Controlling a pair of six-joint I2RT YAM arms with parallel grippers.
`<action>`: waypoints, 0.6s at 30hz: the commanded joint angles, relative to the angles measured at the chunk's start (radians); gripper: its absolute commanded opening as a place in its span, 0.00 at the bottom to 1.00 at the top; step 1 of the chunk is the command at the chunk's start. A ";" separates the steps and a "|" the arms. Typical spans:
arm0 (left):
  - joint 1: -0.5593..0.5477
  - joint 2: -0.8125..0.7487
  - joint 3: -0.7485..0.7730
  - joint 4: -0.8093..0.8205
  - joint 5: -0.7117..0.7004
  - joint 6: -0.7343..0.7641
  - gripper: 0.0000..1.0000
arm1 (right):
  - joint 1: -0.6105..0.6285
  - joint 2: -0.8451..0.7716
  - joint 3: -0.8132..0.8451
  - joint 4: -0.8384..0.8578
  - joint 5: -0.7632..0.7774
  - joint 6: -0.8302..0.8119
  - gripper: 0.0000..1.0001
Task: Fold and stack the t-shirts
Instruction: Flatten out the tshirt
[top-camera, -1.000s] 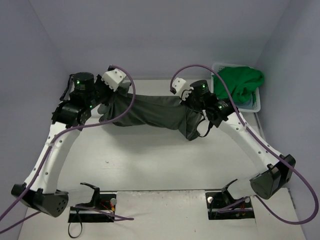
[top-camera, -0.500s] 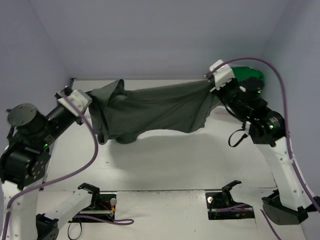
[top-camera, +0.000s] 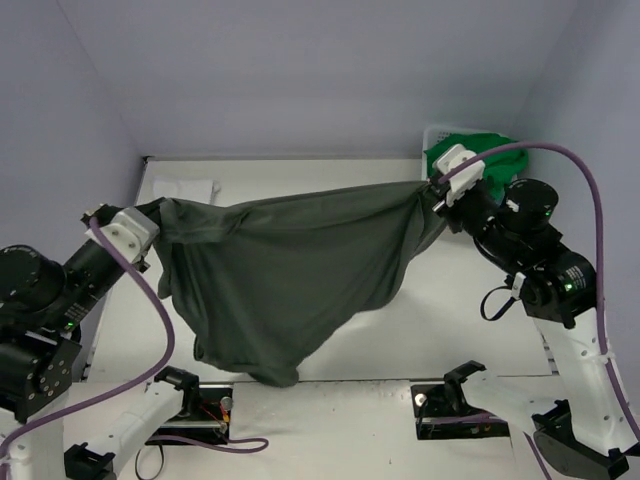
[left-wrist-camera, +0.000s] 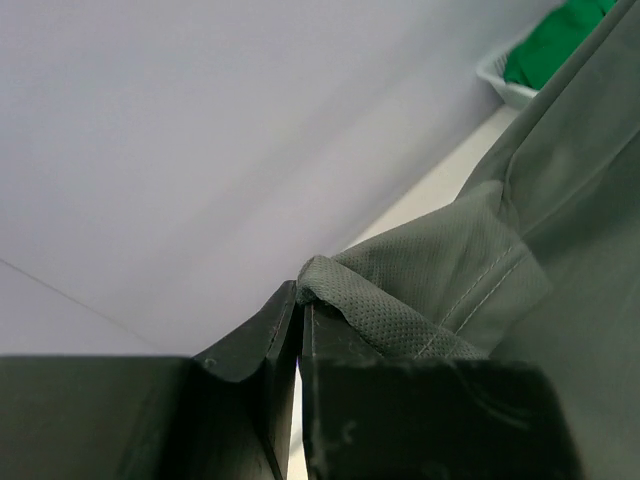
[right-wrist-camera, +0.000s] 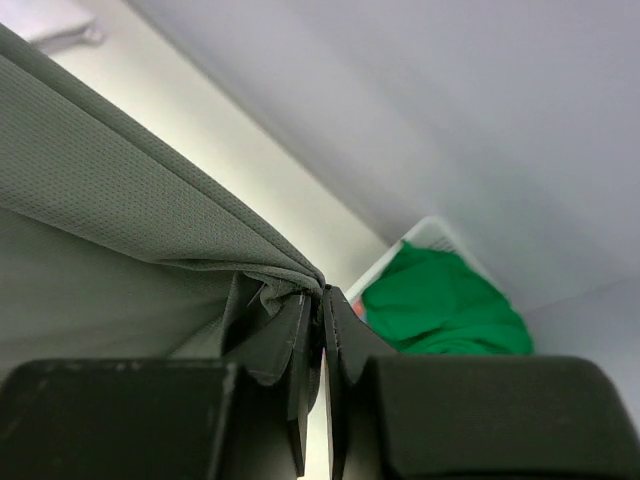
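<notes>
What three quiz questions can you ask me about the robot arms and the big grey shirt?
1. True or false: the dark grey shirt lies folded flat.
2. Fill in: the left gripper and the right gripper are both ____ on it.
3. What colour is the shirt in the white basket? A red, B green, C yellow.

Key: 1 false, it hangs spread between the two grippers. 2 shut. 3 B, the green shirt.
</notes>
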 joint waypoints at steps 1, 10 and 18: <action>0.015 0.014 -0.031 0.045 0.011 -0.038 0.00 | -0.013 -0.042 -0.051 0.046 -0.060 0.008 0.00; 0.018 0.072 -0.083 0.073 -0.016 -0.002 0.00 | -0.014 -0.031 -0.217 0.099 -0.078 -0.024 0.00; 0.023 0.337 -0.258 0.326 -0.116 0.090 0.00 | -0.102 0.280 -0.343 0.299 -0.173 -0.107 0.00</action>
